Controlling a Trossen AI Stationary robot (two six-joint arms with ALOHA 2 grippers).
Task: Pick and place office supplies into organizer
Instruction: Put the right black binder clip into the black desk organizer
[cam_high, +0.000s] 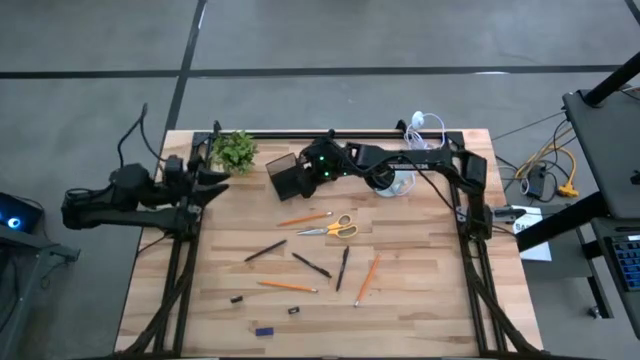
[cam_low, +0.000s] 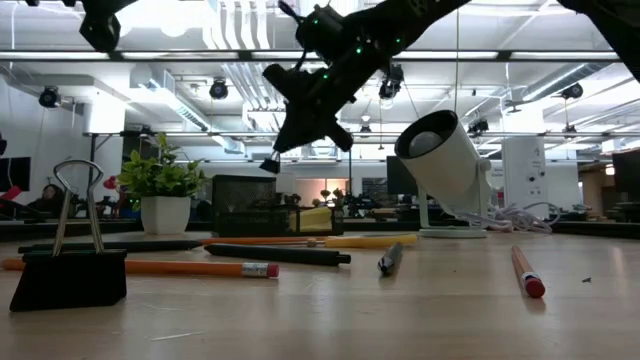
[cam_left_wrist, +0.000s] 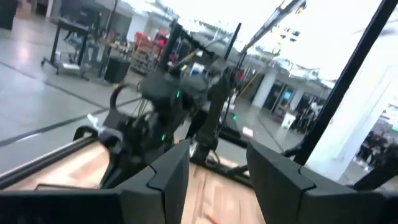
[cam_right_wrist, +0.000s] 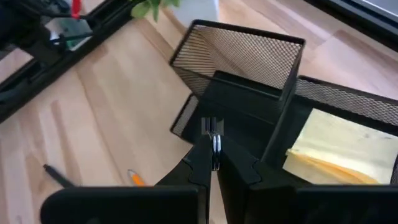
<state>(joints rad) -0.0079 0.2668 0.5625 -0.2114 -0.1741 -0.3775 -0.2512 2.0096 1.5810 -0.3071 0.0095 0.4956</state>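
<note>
Right tool over the organizer

The right tool (cam_right_wrist: 213, 163) hangs above the black mesh organizer (cam_right_wrist: 249, 68), fingers together on what looks like a small metal clip (cam_right_wrist: 213, 132). A yellow sticky-note block (cam_right_wrist: 348, 152) lies in one compartment. Scissors (cam_high: 335, 228) and pencils (cam_high: 366, 279) lie on the surface (cam_high: 420, 300). The left tool (cam_left_wrist: 217, 174) waits near the plant (cam_high: 234, 150), fingers apart.

Both arms matte black w/ black cables; green LEDs glow near right tool (cam_high: 296, 180). Left tool (cam_left_wrist: 214, 180): two wedge-shaped dark fingers.
</note>
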